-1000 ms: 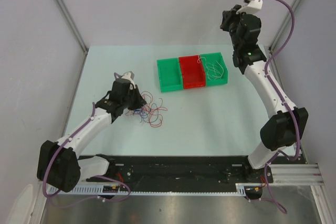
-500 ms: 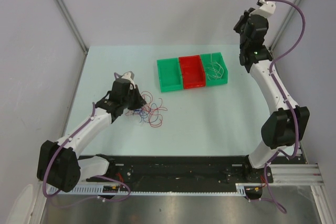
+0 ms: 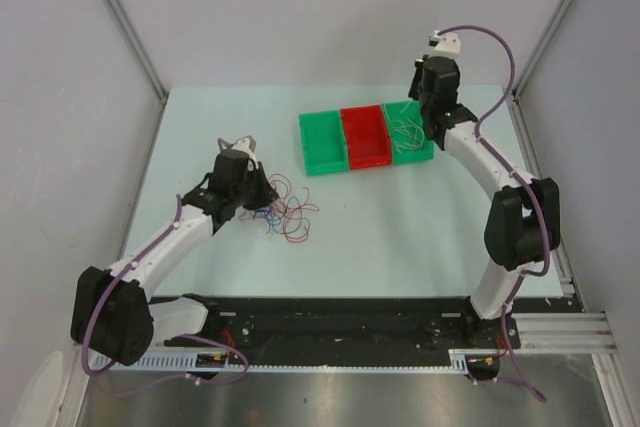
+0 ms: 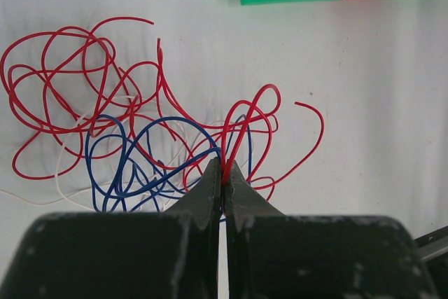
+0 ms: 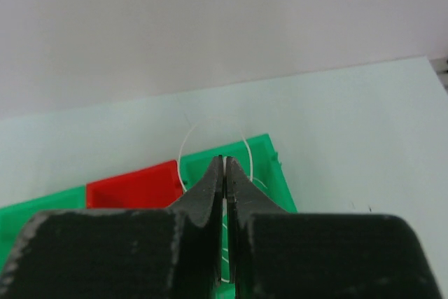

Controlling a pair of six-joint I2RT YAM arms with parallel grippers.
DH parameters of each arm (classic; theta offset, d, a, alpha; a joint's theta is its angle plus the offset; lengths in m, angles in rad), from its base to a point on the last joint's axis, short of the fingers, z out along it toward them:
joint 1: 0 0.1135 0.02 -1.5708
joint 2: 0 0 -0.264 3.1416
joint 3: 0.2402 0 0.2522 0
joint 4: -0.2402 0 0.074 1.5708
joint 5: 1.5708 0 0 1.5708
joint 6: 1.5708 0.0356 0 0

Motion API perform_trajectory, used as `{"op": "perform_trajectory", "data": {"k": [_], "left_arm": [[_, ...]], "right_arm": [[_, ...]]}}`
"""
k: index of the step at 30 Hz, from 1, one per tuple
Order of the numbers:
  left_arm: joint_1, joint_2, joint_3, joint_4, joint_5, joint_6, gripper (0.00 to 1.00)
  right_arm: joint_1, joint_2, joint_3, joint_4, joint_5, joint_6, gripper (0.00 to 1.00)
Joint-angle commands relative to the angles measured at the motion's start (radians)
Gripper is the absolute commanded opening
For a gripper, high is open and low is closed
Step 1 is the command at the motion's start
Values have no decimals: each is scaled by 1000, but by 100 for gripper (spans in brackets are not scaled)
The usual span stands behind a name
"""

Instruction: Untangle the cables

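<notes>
The cables are a tangle (image 3: 285,212) of hair-thin red (image 4: 63,68), blue (image 4: 140,145) and whitish (image 4: 66,176) wires on the table left of centre. My left gripper (image 3: 262,197) sits at the tangle's left edge. In the left wrist view it (image 4: 224,167) is shut on a red loop (image 4: 245,120). More whitish wires (image 3: 408,130) lie in the right green bin (image 3: 433,143). My right gripper (image 3: 418,112) hangs over that bin. In the right wrist view it (image 5: 224,160) is shut, with a whitish strand in the slit and a whitish loop (image 5: 210,122) arching behind the tips.
Three bins stand in a row at the back centre: a left green bin (image 3: 322,142), a red bin (image 3: 365,137) and the right green one. Grey walls close in the table on the left, back and right.
My right arm, raised high at the back right before, has swung left and down over the right green bin. The left arm and the tangle have not moved.
</notes>
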Motion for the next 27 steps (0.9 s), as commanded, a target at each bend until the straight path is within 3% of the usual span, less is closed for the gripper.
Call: {"op": "perform_trajectory", "data": {"k": [1,16,27], "left_arm": [[-6,15,-10,23,1,15,0],[-6,-19,-28,20,-6,15,0],[-6,-27,-21,20,7,18,0]], "right_arm": [[1,45,-27,-34,24,21,0],[-2,253,-84,-86,-64,150,0],[-30,298,-55,-77,-86,105,1]]}}
